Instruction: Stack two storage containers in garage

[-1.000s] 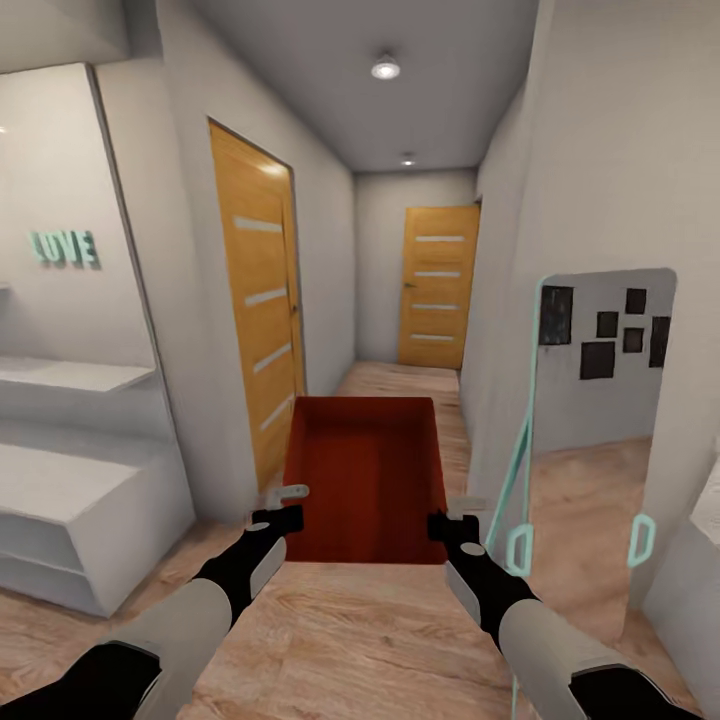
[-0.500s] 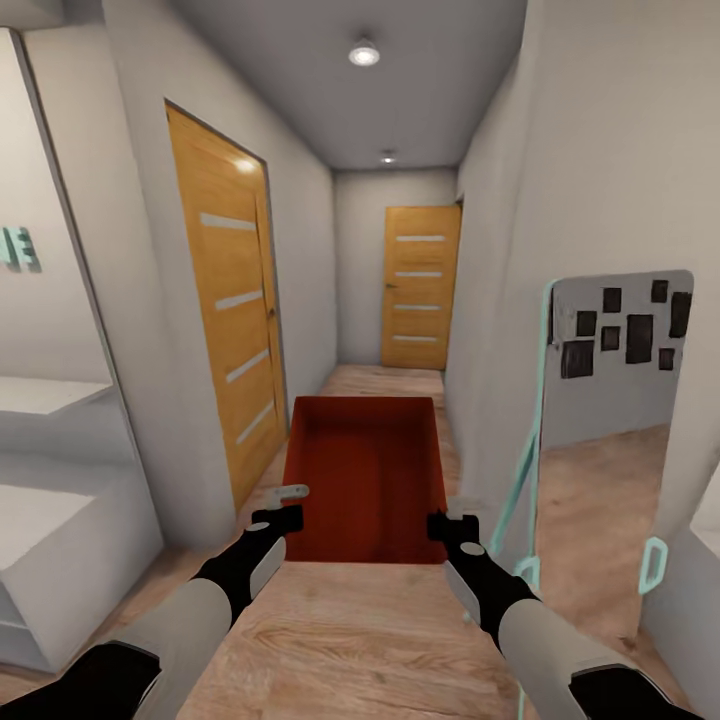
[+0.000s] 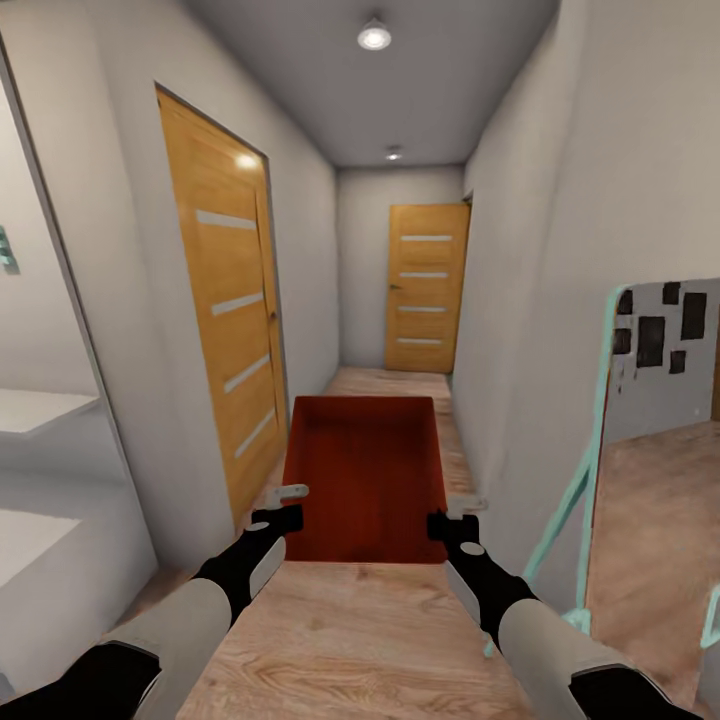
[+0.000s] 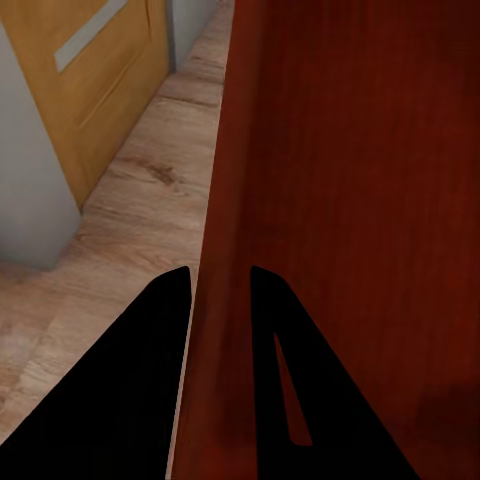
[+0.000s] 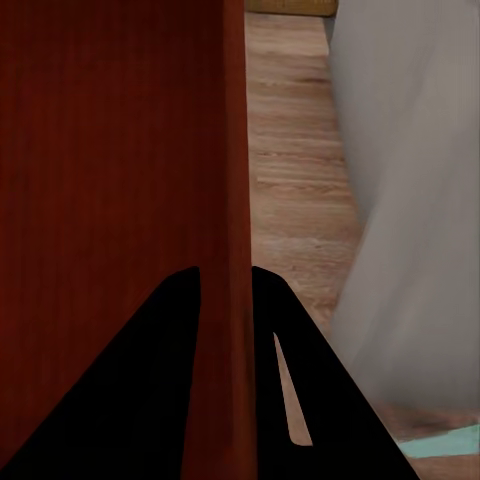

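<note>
One red-orange open-topped storage container (image 3: pixel 365 480) hangs in front of me above the wood-plank hallway floor, held level between both arms. My left gripper (image 3: pixel 282 508) is shut on its left wall, and the left wrist view has that wall (image 4: pixel 215 300) pinched between two dark fingers. On the opposite side my right gripper (image 3: pixel 455 516) is shut on the right wall (image 5: pixel 235 200), with a finger on each face. I am in a narrow corridor; the garage is out of view.
A wooden door (image 3: pixel 222 320) stands in the left wall and another wooden door (image 3: pixel 425 288) closes the corridor's far end. A teal-framed mirror (image 3: pixel 640 440) leans on the right wall close to my right arm. White shelving (image 3: pixel 40 480) sits at far left.
The view has advanced into the corridor and turned slightly; the left door and mirror slid toward the picture's edges. The container and both grippers keep the same hold.
</note>
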Controlling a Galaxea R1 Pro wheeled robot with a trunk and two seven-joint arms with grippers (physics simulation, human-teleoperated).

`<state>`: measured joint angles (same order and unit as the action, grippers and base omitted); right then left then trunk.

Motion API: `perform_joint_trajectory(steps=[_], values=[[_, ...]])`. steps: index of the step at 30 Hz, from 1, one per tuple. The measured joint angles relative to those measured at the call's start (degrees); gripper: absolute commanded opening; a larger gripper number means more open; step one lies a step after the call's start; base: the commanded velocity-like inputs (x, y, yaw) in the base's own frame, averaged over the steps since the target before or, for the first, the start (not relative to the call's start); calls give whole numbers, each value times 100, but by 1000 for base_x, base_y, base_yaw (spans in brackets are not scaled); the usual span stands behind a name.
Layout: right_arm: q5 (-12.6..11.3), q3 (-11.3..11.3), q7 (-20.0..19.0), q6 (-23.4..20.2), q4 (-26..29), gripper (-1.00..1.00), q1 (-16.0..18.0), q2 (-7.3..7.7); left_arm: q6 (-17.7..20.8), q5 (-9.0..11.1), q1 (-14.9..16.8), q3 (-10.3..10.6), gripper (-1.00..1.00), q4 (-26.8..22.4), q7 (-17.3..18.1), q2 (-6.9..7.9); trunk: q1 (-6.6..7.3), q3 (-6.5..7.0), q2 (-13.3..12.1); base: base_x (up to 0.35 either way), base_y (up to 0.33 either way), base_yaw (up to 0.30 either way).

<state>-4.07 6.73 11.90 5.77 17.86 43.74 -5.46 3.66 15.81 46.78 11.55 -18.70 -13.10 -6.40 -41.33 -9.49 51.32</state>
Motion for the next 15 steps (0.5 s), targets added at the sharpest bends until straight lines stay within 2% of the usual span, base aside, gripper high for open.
perform_joint_trajectory(steps=[15], values=[[-2, 3, 2, 0, 1, -100, 0, 0, 0, -3, 0, -2, -100, -1, 2, 0, 0, 0, 0, 324, 93, 0]])
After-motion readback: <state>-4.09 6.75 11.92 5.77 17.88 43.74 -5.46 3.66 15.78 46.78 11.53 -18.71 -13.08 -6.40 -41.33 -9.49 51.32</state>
